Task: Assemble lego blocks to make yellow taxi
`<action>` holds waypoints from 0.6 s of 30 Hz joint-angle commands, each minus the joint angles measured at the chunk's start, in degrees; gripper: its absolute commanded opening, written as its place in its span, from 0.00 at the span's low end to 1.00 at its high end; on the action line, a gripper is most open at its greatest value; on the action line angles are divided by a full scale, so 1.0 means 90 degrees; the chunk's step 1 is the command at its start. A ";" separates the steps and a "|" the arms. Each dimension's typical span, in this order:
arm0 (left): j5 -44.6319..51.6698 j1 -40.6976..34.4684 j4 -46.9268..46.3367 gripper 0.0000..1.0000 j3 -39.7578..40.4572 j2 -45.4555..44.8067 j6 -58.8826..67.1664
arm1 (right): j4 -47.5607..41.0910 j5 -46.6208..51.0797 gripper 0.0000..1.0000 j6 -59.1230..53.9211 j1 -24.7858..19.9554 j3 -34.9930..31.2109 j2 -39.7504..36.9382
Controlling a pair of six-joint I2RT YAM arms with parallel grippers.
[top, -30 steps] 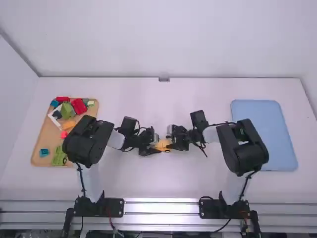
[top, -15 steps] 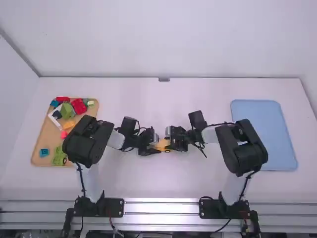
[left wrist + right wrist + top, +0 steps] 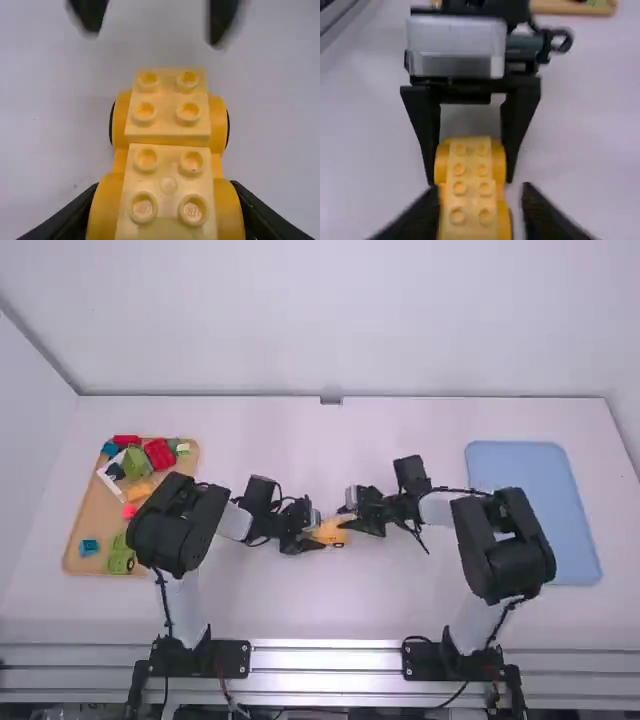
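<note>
White table (image 3: pixel 330 610) inspected: left gripper (image 3: pixel 317 534) clamped on yellow car (image 3: pixel 168 170); right gripper (image 3: pixel 347 518), fingers apart, near the car's other end.

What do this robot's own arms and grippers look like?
The left arm and right arm have white links, bulky black joints and thin black cables outside. The left gripper is black, its two fingers tapering, with a pale, boxy housing behind them. The right gripper is also black and two-fingered.

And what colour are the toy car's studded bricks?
The studded bricks are pale yellow, clearest in the left wrist view.
</note>
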 commanded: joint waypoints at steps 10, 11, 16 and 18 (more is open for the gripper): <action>-0.0032 -0.0041 -0.0053 0.32 -0.0070 0.0080 -0.0097 | -0.0010 0.1149 0.00 0.0758 0.0607 0.0148 0.0437; -0.0032 -0.0041 -0.0056 0.32 -0.0070 0.0080 -0.0097 | -0.0010 0.1175 0.00 0.0838 0.0617 0.0143 0.0512; -0.0032 -0.0041 -0.0056 0.31 -0.0070 0.0080 -0.0114 | -0.0090 0.1124 0.00 0.0874 0.0551 0.0138 0.0894; -0.0034 -0.0039 -0.0053 0.30 -0.0070 0.0080 -0.0114 | -0.0226 0.1120 0.00 0.0806 0.0498 0.0138 0.0993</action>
